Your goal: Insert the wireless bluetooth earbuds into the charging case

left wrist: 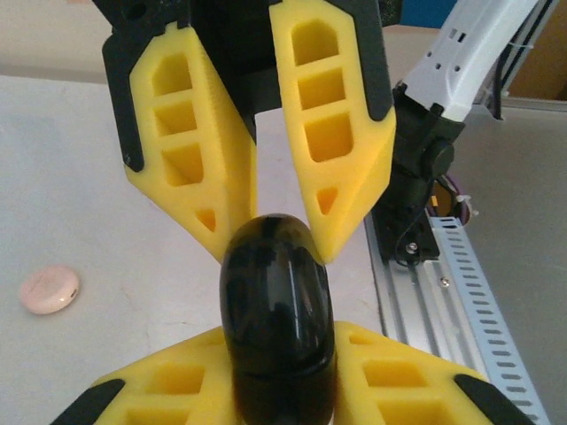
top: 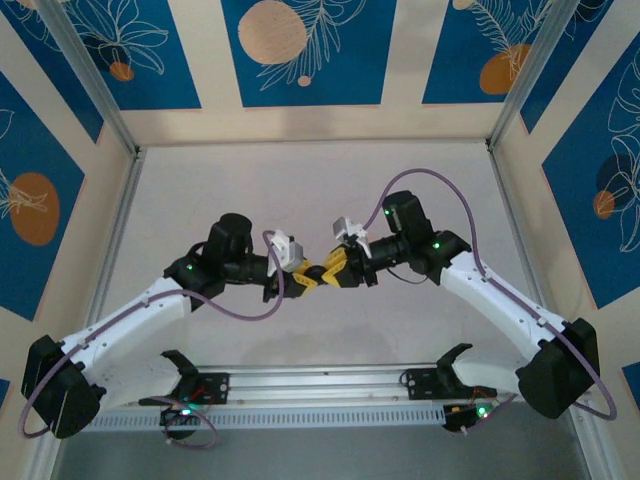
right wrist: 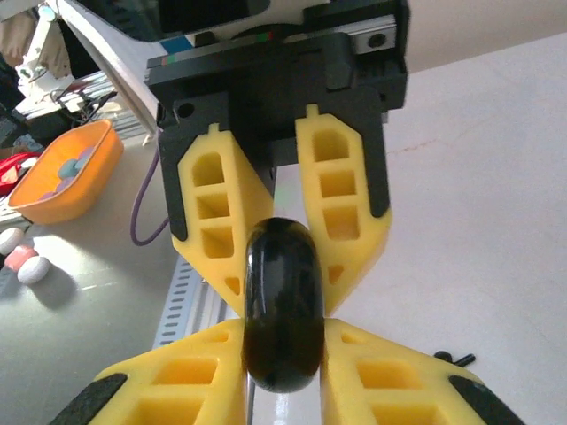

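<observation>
Claws nose to nose: left claw (left wrist: 281,335) and right claw (right wrist: 283,326) each pinch an opposite end of the glossy black rounded plastic charging case (left wrist: 276,301), probably to prise it open.

Charging case (left wrist: 276,310): glossy black, rounded, edge-on, clamped between fingers (left wrist: 190,168). Earbuds (right wrist: 454,358): tiny black bits on table (right wrist: 496,177).

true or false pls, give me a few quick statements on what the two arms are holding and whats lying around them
1. The left gripper and right gripper both have jaws closed on one glossy black rounded case. True.
2. That case lies on the white table. False: it is held up between the grippers.
3. A pale pink round disc lies on the table. True.
4. The orange bowl is empty. False: small rounded pieces sit in it.
</observation>
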Controlling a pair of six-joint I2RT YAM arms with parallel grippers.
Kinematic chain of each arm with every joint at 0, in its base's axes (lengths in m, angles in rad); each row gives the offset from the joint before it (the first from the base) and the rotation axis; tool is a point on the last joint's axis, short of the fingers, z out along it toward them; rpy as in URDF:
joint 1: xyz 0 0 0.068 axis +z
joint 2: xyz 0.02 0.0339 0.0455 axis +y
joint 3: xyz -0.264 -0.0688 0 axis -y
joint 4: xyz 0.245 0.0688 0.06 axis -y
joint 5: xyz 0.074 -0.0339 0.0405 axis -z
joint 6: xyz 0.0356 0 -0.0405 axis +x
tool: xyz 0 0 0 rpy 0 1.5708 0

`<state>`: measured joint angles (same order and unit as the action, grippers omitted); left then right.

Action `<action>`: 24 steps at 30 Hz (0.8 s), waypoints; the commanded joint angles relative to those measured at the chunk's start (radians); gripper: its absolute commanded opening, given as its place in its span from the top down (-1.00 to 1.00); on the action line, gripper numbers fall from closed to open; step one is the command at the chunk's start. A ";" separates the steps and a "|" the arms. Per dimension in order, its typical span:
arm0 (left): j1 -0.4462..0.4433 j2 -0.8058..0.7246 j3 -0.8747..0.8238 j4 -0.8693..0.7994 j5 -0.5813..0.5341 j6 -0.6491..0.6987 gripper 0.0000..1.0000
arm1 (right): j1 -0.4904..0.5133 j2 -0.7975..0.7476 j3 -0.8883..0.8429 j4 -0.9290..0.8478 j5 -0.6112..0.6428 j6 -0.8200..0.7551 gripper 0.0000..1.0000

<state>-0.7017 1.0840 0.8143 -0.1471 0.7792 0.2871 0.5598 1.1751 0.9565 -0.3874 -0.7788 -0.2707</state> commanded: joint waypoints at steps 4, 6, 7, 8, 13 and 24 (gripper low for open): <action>-0.006 -0.021 -0.041 -0.016 0.053 0.013 0.52 | -0.076 0.000 -0.014 0.124 0.030 0.106 0.34; -0.005 -0.025 -0.051 -0.006 0.042 0.012 0.53 | -0.084 0.003 -0.012 0.128 0.019 0.116 0.26; -0.005 -0.025 -0.056 -0.001 0.037 0.013 0.52 | -0.087 0.003 -0.012 0.128 0.014 0.121 0.24; -0.005 -0.026 -0.062 0.008 0.029 0.010 0.52 | -0.090 0.003 -0.009 0.128 0.013 0.126 0.21; 0.011 -0.035 -0.112 0.085 -0.016 -0.019 0.53 | -0.105 -0.005 -0.011 0.124 0.046 0.174 0.09; 0.165 -0.107 -0.340 0.345 -0.260 -0.311 0.51 | -0.072 0.141 0.147 -0.209 0.434 0.371 0.03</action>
<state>-0.5800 1.0092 0.5121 0.0914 0.5953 0.0940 0.4702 1.2758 1.0538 -0.4557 -0.4767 0.0013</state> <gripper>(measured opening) 0.248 0.485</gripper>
